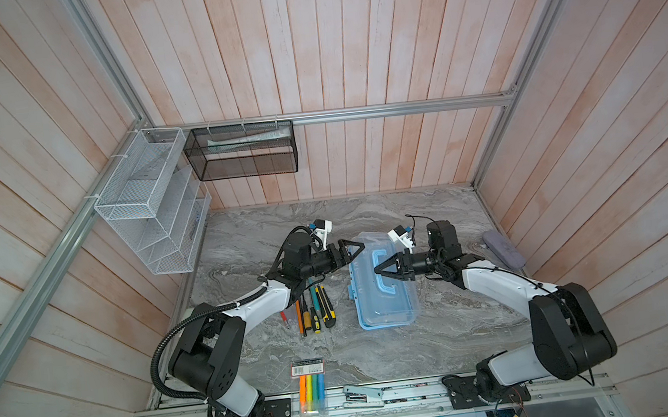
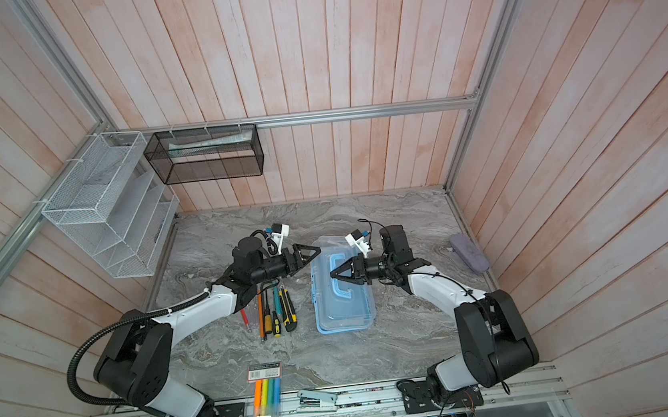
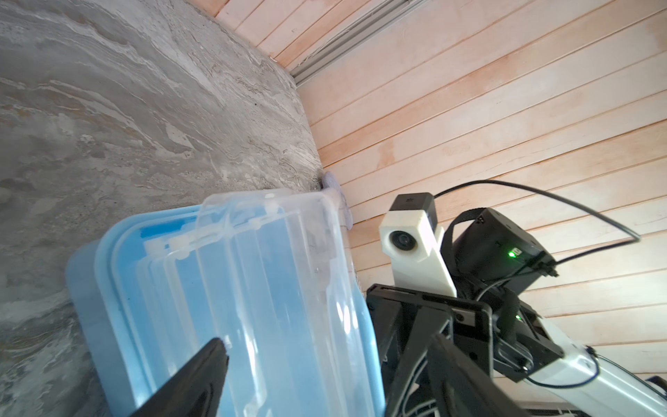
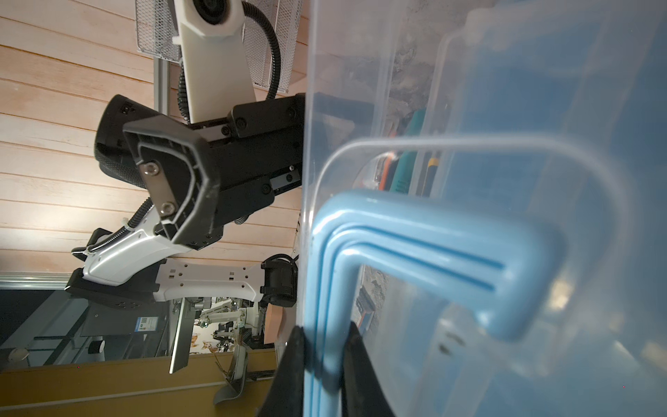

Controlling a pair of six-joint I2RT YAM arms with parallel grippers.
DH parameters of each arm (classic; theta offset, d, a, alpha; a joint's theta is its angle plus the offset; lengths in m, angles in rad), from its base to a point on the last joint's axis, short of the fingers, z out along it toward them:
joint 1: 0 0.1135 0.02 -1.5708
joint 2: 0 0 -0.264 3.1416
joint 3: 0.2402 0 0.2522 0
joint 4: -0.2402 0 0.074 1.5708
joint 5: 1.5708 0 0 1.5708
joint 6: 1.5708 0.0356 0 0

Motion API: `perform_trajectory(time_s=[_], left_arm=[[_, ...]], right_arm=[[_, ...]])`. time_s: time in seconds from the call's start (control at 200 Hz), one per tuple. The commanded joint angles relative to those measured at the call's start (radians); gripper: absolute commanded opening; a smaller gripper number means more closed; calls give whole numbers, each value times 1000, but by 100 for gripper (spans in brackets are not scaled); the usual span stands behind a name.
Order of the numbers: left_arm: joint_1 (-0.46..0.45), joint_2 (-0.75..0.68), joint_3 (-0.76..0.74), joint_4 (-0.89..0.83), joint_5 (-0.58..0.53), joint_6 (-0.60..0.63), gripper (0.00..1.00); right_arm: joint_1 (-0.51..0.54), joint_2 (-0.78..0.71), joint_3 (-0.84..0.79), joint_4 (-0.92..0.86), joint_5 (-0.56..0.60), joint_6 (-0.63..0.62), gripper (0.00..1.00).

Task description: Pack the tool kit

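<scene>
kit: tool kit [image 1: 388,311] mid table [image 1: 440,333], long axis 12–6
R: right gripper [image 1: 379,270] clamped on handle [image 4: 415,224], arm at 3 o'clock
L: left gripper [image 1: 356,250] spread wide, kit's 11 o'clock corner
tools: hand tools [image 1: 312,307] loose, kit's 9 o'clock

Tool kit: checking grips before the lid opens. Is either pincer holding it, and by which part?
The right pincer is shut on the blue handle of the tool kit. The left pincer stands open, holding nothing.
</scene>
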Motion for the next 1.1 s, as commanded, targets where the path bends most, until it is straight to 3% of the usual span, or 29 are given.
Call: perform_trajectory(time_s=[0.0,0.815,1.095], left_arm=[[-9,36,24,42,36,-7,89],[-11,54,14,-6,-4,27,89],[-14,104,28,142,55,-30,89]], right_arm=[[-3,10,10,110,-50,-4,0],[-18,25,6,156,-56,22,0],[-15,58,6,149,-63,13,0]])
